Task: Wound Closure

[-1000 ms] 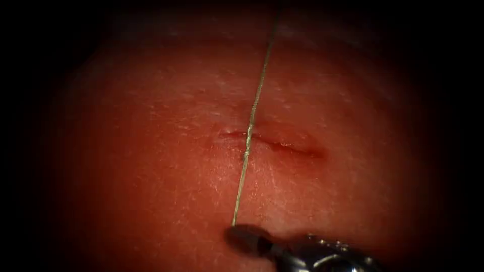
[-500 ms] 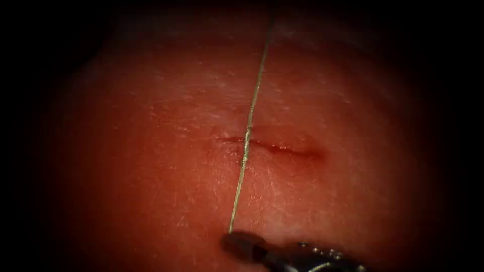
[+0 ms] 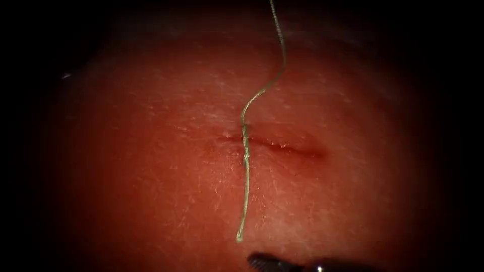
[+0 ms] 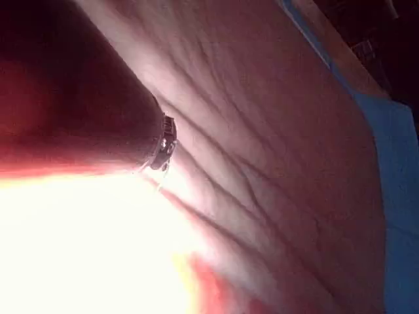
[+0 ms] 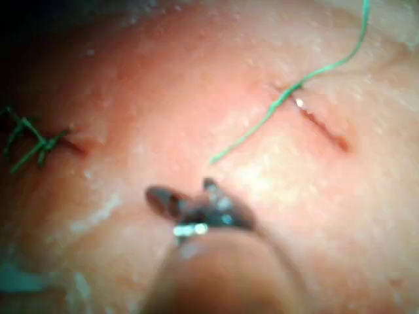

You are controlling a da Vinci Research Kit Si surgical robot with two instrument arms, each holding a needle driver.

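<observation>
1. Furthest to the left of the right tool, in the right wrist view, a tied earlier stitch (image 5: 31, 142) of green thread is seen on the tissue (image 5: 163, 98), well apart from the jaws.

2. In the left wrist view, the left tool (image 4: 161, 145) is seen beside wrinkled tissue (image 4: 262, 131); whether its jaws are spread or pressed together cannot be told, and nothing can be seen in its hold; a blue drape (image 4: 399, 196) is seen beyond the tissue's edge.

3. The thread (image 3: 245, 166) is seen lying slack across the cut (image 3: 275, 146), knotted where it crosses the cut's left part; its free end (image 3: 239, 238) rests on the tissue (image 3: 151, 176) just above and left of the right tool (image 3: 262, 261); a second ago this end was held taut at the tool's tip, and it has since been released.

4. The right tool (image 5: 186, 196) is seen in the right wrist view with its jaws spread and nothing held between them; the thread's end (image 5: 213, 160) lies just beyond them, apart from both.

5. To the right, the cut (image 5: 321, 127) is still gaping past the knot, with red fluid (image 3: 292, 148) along it; the other strand curves up and away from the tool.
</observation>
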